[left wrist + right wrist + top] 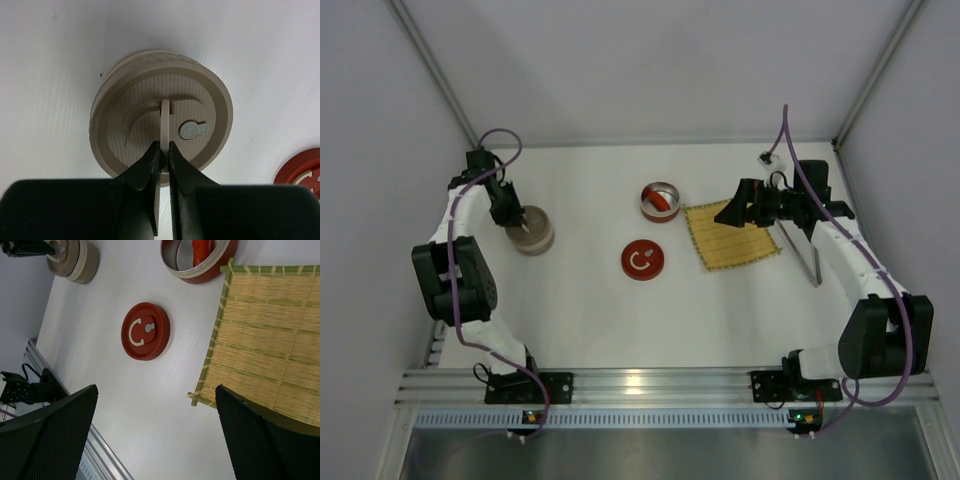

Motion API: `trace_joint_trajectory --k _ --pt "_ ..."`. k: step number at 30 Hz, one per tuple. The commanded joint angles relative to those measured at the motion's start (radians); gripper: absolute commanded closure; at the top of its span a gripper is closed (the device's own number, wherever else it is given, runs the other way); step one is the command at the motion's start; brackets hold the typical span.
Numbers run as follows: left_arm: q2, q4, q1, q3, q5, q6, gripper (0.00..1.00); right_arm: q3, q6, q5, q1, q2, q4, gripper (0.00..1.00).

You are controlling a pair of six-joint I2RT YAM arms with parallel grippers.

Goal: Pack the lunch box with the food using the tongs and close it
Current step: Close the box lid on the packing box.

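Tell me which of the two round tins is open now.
The red tin, with a red piece inside; its red lid lies apart on the table. The beige tin is closed.

You look down on a white table (580, 310). At left, your left gripper (523, 222) grips the lid handle of a beige round tin (535, 240). Near the centre stands an open red round tin (646, 190) with a small red sausage-shaped piece (661, 202) inside. Nearer you, a red round lid (642, 260) lies flat. To the right lies a yellow bamboo mat (725, 245), your right gripper (732, 212) over its far edge. Slim silver tongs (808, 262) lie just beside the mat.
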Motion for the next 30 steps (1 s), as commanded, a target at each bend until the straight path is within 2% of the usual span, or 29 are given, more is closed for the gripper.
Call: trace_joint_trajectory --k 1,30 --pt "0.023 0.061 0.0 0.04 -0.005 -0.024 1.0 0.002 -0.005 -0.018 -0.009 -0.037 0.044 0.01" --pt "0.055 0.051 -0.008 0.034 0.012 0.028 1.0 0.009 0.013 -0.04 -0.007 -0.011 0.052 0.01"
